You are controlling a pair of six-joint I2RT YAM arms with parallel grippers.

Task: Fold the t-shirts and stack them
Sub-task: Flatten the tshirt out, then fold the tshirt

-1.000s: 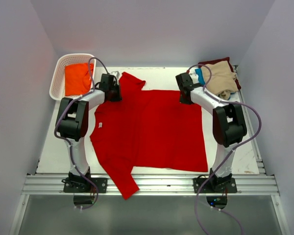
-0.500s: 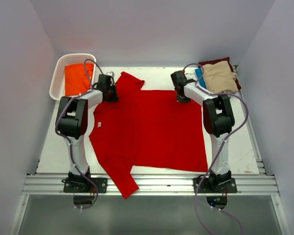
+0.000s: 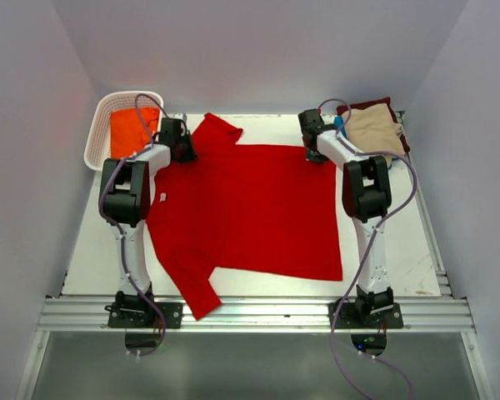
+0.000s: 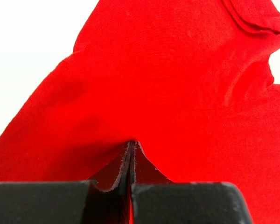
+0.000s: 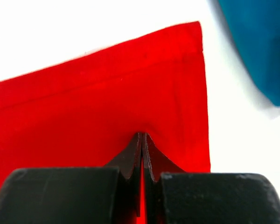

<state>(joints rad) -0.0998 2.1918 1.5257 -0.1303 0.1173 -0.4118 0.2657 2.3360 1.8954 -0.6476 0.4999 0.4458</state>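
Observation:
A large red t-shirt lies spread over the white table, one sleeve trailing to the near edge. My left gripper is shut on its far left part near the sleeve, and the left wrist view shows red cloth pinched between the closed fingertips. My right gripper is shut on the far right corner of the shirt; in the right wrist view the hem corner lies just past the closed tips. An orange shirt lies in the basket. Beige, maroon and blue shirts sit piled at the far right.
A white slotted basket stands at the far left corner. The pile of folded shirts fills the far right corner, with its blue cloth close to my right gripper. Grey walls enclose the table, and a metal rail runs along the near edge.
Both grippers have moved toward the far edge, dragging the red shirt with them. The shirt now lies flatter and further back, and its trailing sleeve has moved back a little but still lies over the near rail.

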